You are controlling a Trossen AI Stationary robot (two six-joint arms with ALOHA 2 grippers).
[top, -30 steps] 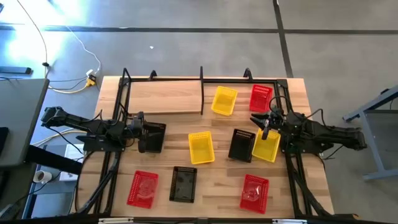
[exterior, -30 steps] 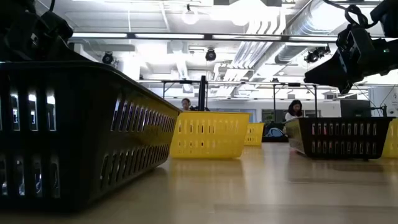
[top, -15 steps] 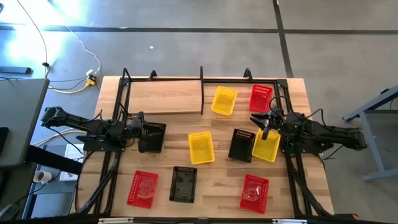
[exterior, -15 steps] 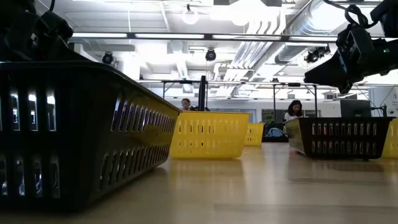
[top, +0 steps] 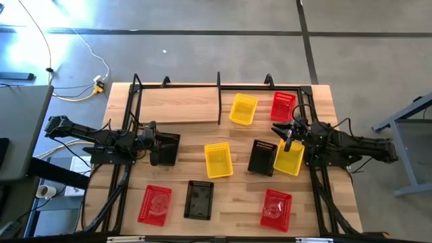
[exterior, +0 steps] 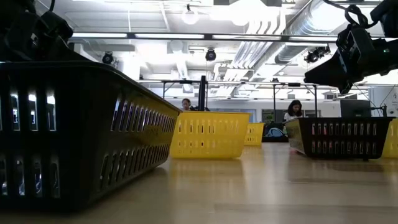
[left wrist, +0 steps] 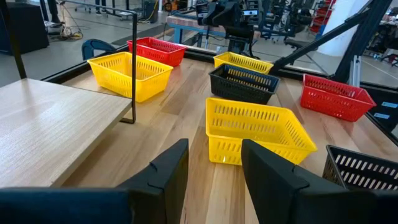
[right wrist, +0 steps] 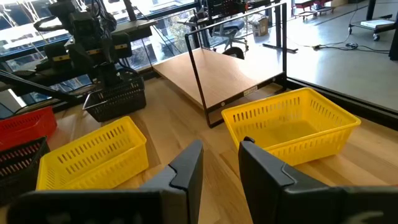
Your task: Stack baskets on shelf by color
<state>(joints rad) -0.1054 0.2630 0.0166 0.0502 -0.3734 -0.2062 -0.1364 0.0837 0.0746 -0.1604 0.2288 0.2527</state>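
- The worktop [top: 236,199] carries all items; the shelf [top: 179,108] occupies its far left part, a pale plank framed in black tubing, and the plank holds no basket yet.
- The baskets lie spread over the worktop, well apart: three yellow baskets, one near the shelf post [top: 243,109], one at centre and one at the right under the right gripper; a red basket [top: 283,106] at the far right; a black basket [top: 262,156] right of centre; near the front edge, a red basket [top: 154,204], a black basket [top: 199,200] and another red basket [top: 276,208].
- Contents: the front three baskets appear to hold something pale or clear, too small to identify. The yellow ones look empty.
- Handling, as a judgement: thin perforated plastic, light, slightly flexible, likely to slide on wood. A pinch on one long rim wall suits best; nesting needs level alignment.
- The left gripper [top: 156,147] sits over a black basket [top: 165,150] at the worktop's left; its jaws stand parted in the wrist view, holding nothing visible.
- The right gripper [top: 289,132] hovers at a yellow basket [top: 289,158] on the right; jaws narrowly parted, empty.
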